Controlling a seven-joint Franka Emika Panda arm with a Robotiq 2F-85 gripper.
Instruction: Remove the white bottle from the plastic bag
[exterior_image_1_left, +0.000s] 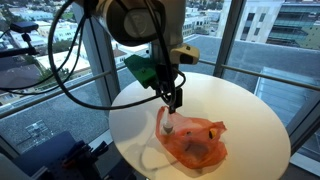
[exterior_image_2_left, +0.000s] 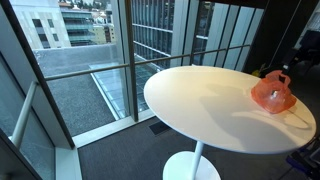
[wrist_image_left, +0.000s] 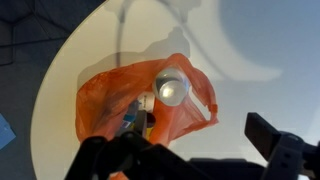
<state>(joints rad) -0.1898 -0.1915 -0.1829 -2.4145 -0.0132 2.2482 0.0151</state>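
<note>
An orange plastic bag (exterior_image_1_left: 196, 141) lies on the round white table (exterior_image_1_left: 240, 105); it also shows in an exterior view (exterior_image_2_left: 272, 93) and in the wrist view (wrist_image_left: 105, 105). The white bottle (wrist_image_left: 172, 90) stands upright in the bag's mouth, seen from above as a round pale top; in an exterior view it (exterior_image_1_left: 168, 127) sits at the bag's left end. My gripper (exterior_image_1_left: 173, 101) hangs just above the bottle. In the wrist view its fingers (wrist_image_left: 200, 155) are spread wide and hold nothing. A smaller white cap (wrist_image_left: 147, 102) and dark items lie inside the bag beside the bottle.
The table (exterior_image_2_left: 200, 100) stands on a single pedestal next to floor-to-ceiling windows. A green part (exterior_image_1_left: 143, 68) of the arm and black cables (exterior_image_1_left: 70, 70) hang to the left of the gripper. The table edge (wrist_image_left: 55, 90) runs close to the bag.
</note>
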